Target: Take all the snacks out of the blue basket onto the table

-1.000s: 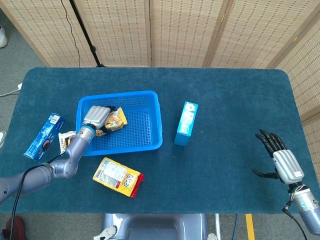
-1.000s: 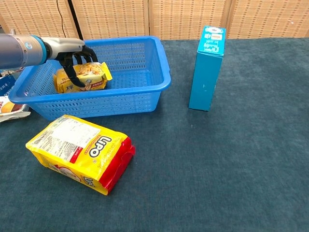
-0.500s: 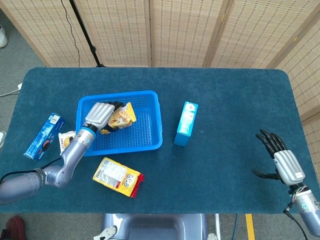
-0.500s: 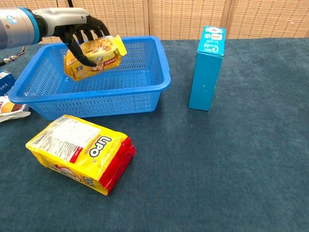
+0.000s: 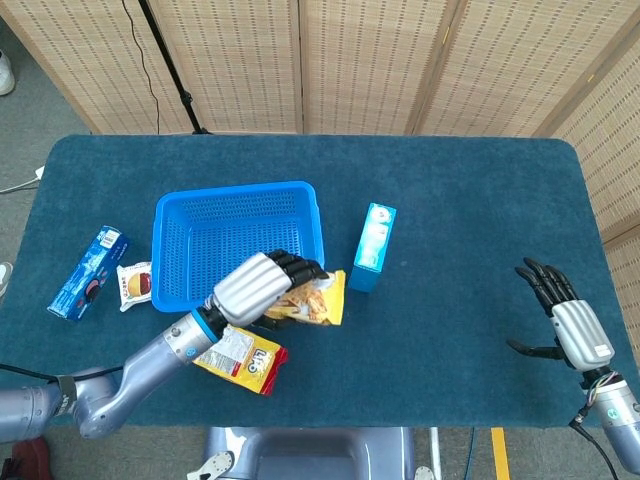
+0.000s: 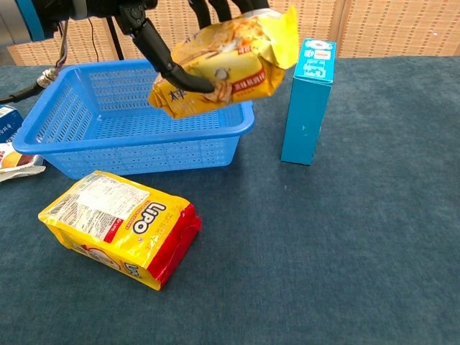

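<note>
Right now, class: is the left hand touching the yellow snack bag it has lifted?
Touching. The chest view shows the left hand gripping the yellow snack bag, its dark fingers pressed against it, above the blue basket.

The yellow-and-red snack pack on the table reads "LiPO".

L arm: comes in from lower-left of head view, forearm slanting up & right, raised off the table.
L robot hand: silver back facing up, dark fingers curled round the yellow snack bag, holding it in the air; chest view shows thumb across the bag's near side, other fingers over its top.
R arm: only wrist seen, bottom-right corner of head view.
R robot hand: holds nothing, fingers apart & pointing up-left, thumb out to the left; not seen in chest view.
</note>
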